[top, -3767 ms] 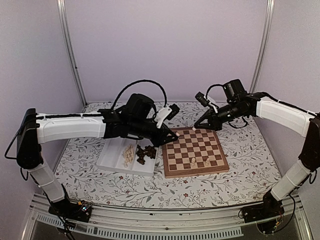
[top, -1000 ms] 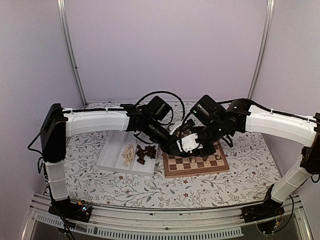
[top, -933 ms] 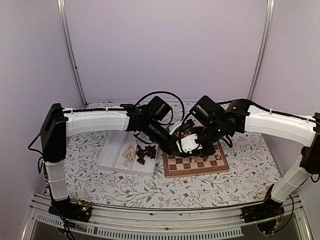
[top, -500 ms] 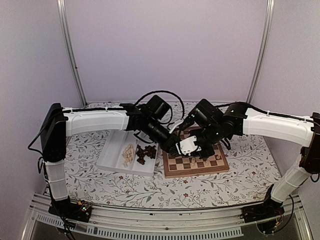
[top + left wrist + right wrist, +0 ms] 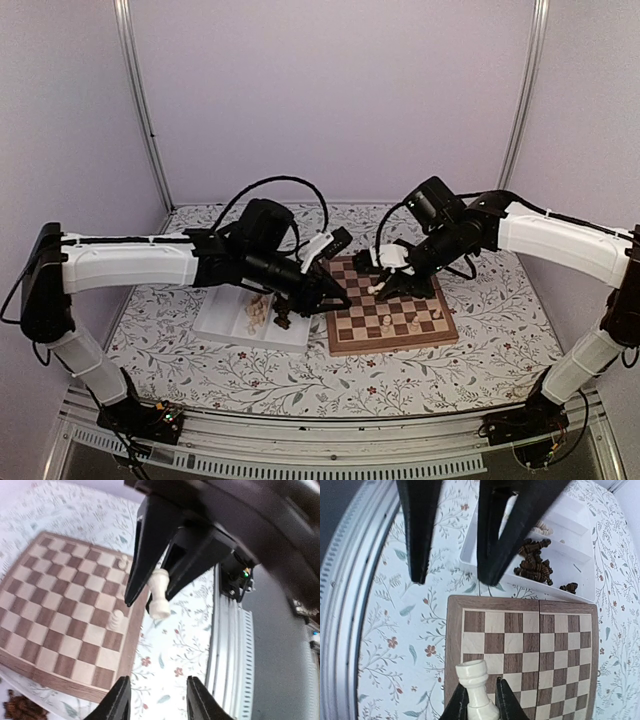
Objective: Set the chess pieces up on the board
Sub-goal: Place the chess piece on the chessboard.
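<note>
Lilac walls (image 5: pixel 330 100) ring the floral surface (image 5: pixel 500 340). The right tool (image 5: pixel 479 702) grips a cream piece (image 5: pixel 475 680); the left tool (image 5: pixel 156 700) seems released.

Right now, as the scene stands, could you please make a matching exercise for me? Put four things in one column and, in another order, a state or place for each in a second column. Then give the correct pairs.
Column one:
1. left end effector
2. right end effector
3. dark brown pieces
4. white tray

Column two:
a. shut on a cream piece
b. beside the board, on its left
c. open, holding nothing
d. lying in a compartment of the tray

Pairs: 1-c, 2-a, 3-d, 4-b.
</note>
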You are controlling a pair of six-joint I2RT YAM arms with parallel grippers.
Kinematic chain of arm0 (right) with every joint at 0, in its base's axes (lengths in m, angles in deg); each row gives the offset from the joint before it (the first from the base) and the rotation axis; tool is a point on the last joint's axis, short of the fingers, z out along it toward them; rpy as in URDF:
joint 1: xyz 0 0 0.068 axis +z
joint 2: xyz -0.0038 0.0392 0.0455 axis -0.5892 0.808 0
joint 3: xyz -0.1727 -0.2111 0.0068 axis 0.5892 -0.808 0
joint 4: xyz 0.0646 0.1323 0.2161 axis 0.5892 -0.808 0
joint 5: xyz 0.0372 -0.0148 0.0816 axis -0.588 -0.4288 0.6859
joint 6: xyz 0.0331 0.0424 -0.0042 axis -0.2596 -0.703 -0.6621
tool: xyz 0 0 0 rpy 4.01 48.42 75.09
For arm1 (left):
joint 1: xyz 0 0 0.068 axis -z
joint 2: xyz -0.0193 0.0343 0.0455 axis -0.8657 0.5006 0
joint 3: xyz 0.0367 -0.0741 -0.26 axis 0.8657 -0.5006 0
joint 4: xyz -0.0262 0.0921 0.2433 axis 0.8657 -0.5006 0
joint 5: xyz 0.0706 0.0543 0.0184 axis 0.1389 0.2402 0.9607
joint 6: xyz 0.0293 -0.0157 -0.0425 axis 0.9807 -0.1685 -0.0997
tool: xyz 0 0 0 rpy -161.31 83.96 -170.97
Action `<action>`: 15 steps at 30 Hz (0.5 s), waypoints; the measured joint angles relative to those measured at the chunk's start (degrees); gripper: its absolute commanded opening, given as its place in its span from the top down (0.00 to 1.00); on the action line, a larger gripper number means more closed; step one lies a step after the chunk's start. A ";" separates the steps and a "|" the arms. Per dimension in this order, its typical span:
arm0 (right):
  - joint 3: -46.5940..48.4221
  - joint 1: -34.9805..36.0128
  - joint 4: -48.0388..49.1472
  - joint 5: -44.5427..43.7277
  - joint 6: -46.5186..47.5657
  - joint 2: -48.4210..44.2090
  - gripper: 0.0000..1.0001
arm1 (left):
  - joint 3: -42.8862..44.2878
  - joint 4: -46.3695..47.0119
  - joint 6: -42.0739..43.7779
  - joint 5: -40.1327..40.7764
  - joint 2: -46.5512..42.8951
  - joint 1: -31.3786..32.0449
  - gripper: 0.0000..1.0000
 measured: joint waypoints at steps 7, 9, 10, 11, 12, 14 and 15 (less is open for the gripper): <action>-0.02 -7.17 0.87 23.82 -7.17 -1.86 0.93 | -10.45 21.16 8.90 15.76 -10.51 8.24 0.54; -0.02 -7.02 1.29 28.81 -8.96 -1.86 0.93 | -10.43 24.48 10.58 17.55 -9.77 9.27 0.46; -0.02 -6.95 1.57 30.99 -9.86 -1.86 0.93 | -10.40 25.73 11.41 18.34 -9.31 9.33 0.45; -0.02 -6.93 1.70 32.76 -10.58 -1.81 0.93 | -10.38 26.69 12.09 19.04 -8.85 9.51 0.45; -0.02 -6.91 1.77 33.97 -11.04 -1.75 0.93 | -10.34 27.26 12.70 19.52 -8.39 9.55 0.46; -0.02 -6.95 1.86 36.06 -12.02 -1.57 0.93 | -10.08 28.13 13.40 20.65 -7.26 9.55 0.49; -0.02 -6.95 1.90 36.63 -12.28 -1.53 0.93 | -9.84 28.17 13.55 20.96 -6.78 9.57 0.51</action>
